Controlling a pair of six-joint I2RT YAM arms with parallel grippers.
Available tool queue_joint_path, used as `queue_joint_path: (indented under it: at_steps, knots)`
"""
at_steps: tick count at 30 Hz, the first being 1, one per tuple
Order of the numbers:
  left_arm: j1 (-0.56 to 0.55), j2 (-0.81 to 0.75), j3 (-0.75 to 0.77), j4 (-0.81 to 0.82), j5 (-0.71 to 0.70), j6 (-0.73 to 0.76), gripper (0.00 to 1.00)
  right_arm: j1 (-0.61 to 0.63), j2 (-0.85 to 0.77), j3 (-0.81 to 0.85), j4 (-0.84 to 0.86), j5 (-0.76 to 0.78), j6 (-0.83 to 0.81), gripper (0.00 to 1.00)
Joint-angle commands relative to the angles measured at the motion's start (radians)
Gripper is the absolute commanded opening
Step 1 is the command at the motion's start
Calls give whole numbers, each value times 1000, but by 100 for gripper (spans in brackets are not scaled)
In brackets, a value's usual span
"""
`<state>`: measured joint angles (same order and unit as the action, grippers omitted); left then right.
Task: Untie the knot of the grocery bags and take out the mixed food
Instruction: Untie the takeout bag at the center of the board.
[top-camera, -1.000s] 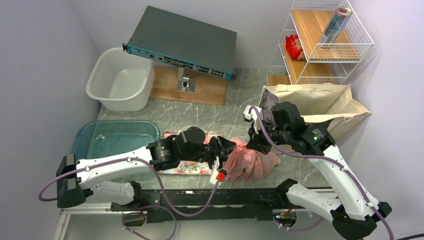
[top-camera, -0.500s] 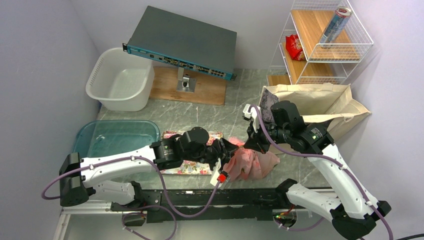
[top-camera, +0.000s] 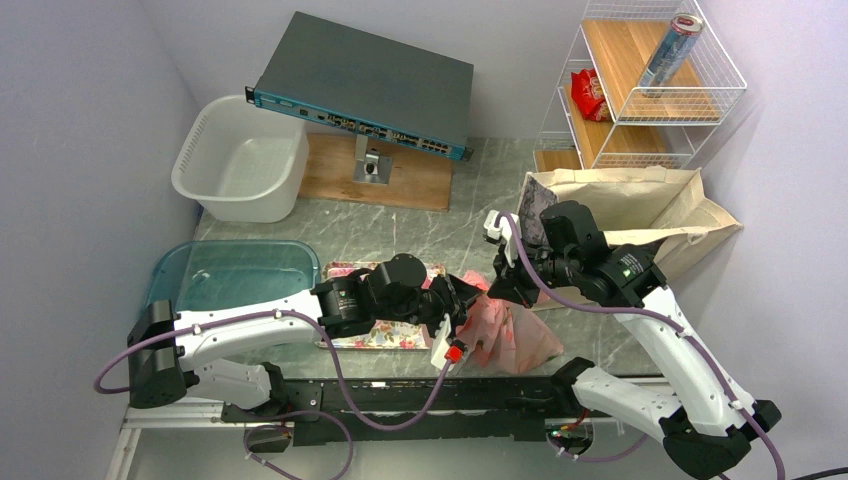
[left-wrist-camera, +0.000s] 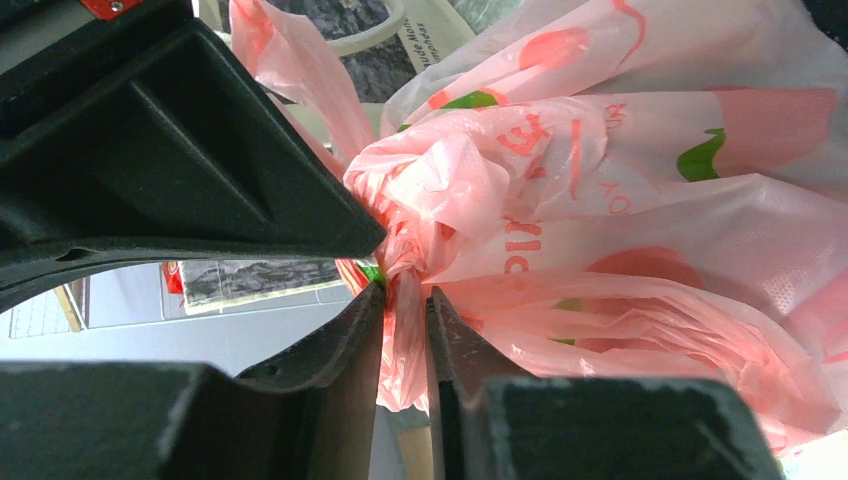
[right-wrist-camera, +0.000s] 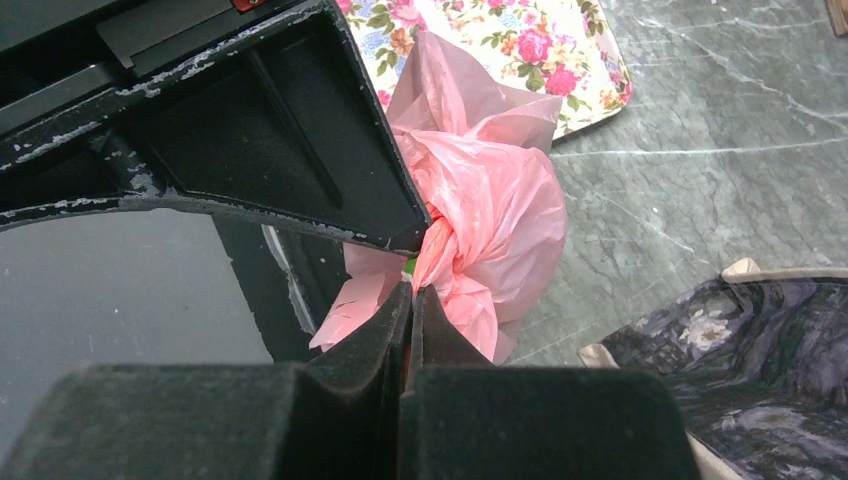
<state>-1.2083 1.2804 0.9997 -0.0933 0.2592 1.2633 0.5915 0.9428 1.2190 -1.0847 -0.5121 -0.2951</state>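
Note:
The thin pink bag (top-camera: 512, 338) lies at the table's near edge, between my two arms. Its knot (left-wrist-camera: 425, 195) is a bunched pink lump just above my left gripper (left-wrist-camera: 405, 292), whose jaws press from both sides on a twisted strand hanging from it. My right gripper (right-wrist-camera: 412, 288) is shut, with pink plastic pinched at its tips right beside the left one's black finger. In the top view the left gripper (top-camera: 468, 297) and the right gripper (top-camera: 497, 290) meet at the bag's top. The beige tote (top-camera: 640, 200) stands behind. The mixed food is hidden inside the bags.
A floral tray (top-camera: 385, 335) lies left of the bag, beside a teal bin (top-camera: 230, 275). A white basin (top-camera: 240, 160) and a network switch (top-camera: 365, 85) on a wooden stand sit at the back. A wire rack (top-camera: 650, 90) holds a can and a red packet.
My left gripper has moved right to the bag's top, and its jaws have closed in on the strand. The bag's body has been drawn down and to the right. The right gripper stays shut.

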Motion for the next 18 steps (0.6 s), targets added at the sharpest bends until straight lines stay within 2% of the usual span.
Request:
queue_joint_path:
  at_steps: [1, 2, 4, 5, 18]
  knots:
    - [14, 1, 24, 44, -56, 1, 23, 2, -4, 45, 1, -79, -38, 0]
    - [15, 0, 21, 45, -61, 0, 19, 2, -3, 46, 1, -77, -40, 0]
    - [15, -3, 25, 34, -69, -5, 2, 3, -2, 49, -5, -66, -47, 0]
    - [16, -6, 29, 23, -69, -11, 0, 2, -1, 53, -12, -54, -54, 0]
    - [157, -152, -43, -92, -2, -76, 0, -22, -62, 40, -168, 106, -162, 0]
